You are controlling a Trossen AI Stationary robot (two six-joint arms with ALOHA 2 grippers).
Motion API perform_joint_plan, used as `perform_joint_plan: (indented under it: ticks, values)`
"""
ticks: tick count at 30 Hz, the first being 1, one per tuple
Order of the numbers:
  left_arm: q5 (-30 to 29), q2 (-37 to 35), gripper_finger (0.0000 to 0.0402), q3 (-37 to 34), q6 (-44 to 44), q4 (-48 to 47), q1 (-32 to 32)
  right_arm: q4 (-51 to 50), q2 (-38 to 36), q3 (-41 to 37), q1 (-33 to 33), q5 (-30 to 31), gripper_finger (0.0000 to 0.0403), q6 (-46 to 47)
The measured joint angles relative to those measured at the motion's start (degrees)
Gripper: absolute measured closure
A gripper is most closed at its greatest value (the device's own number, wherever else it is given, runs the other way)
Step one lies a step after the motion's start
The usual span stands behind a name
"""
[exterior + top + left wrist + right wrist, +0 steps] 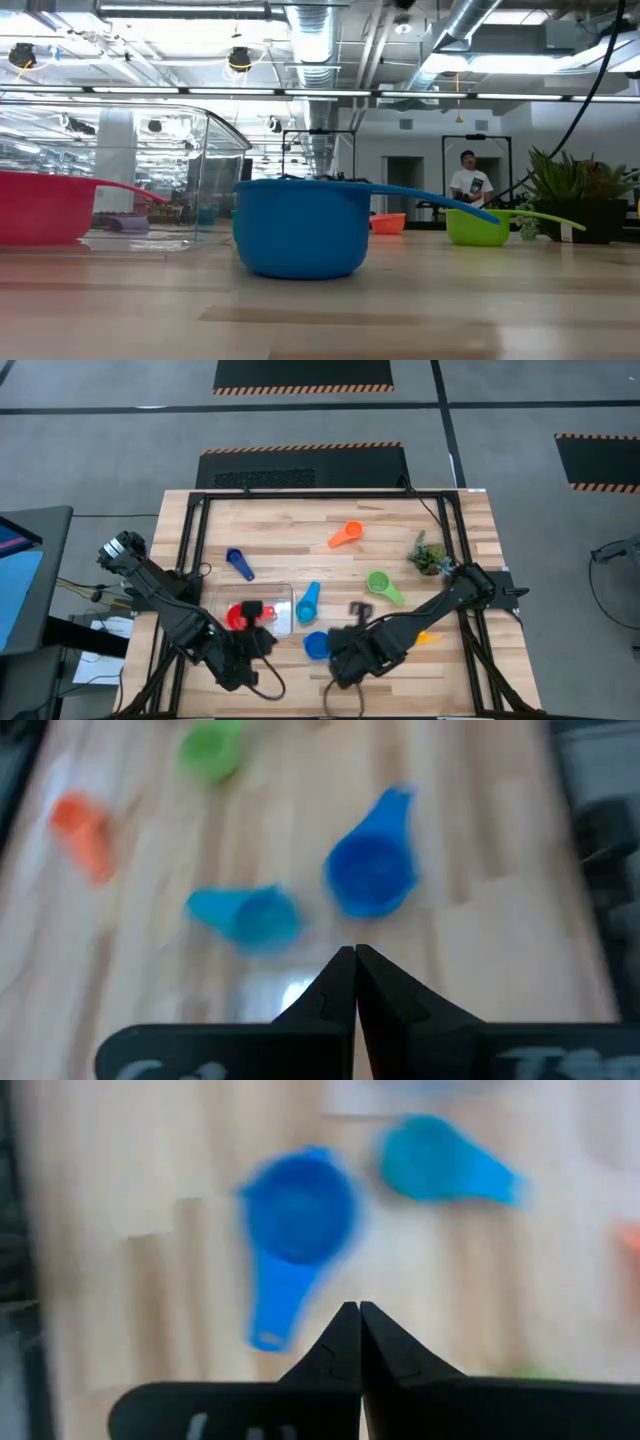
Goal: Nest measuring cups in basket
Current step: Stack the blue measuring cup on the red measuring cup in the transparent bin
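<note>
High view: worktop (280,525) of pale wood. Clear basket (283,597) at lower left of centre, red measuring cup (238,617) inside. Outside it: blue cup (317,645), light-blue cup (307,603), dark-blue cup (240,564), orange cup (346,536), green cup (382,585), a yellow cup (428,637) partly under the right arm. Plant (430,555) at right.

Low view: blue cup (300,240) central, upright, handle pointing right.

Left wrist view: left gripper (354,960), jaws clenched, empty.

Right wrist view: right gripper (351,1316), jaws clenched, empty. Advice: release jaws before descending; pinch the handle.
</note>
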Motion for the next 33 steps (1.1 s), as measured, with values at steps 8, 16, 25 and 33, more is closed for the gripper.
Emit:
perform_joint_plan:
  ticks: [8,16,25,33]
  values:
    - [11.1,3.5,0.0382,-1.38,15.81,14.0,6.44,-12.83,-5.45,4.69,4.74,12.54,0.0379,25.85]
    - [22.48,7.34,0.028,-1.43,19.91,18.28,14.08,-12.02,-15.3,-0.89,10.58,24.48,0.0394,32.58]
    - [26.58,14.8,0.0177,-1.29,25.49,20.84,14.95,-11.91,-23.86,-15.24,13.16,25.49,0.0382,39.74]
    - [27.25,20.42,0.0152,-1.33,35.27,20.89,14.17,-11.93,-28.76,-27.65,14.3,23.0,0.0386,49.59]
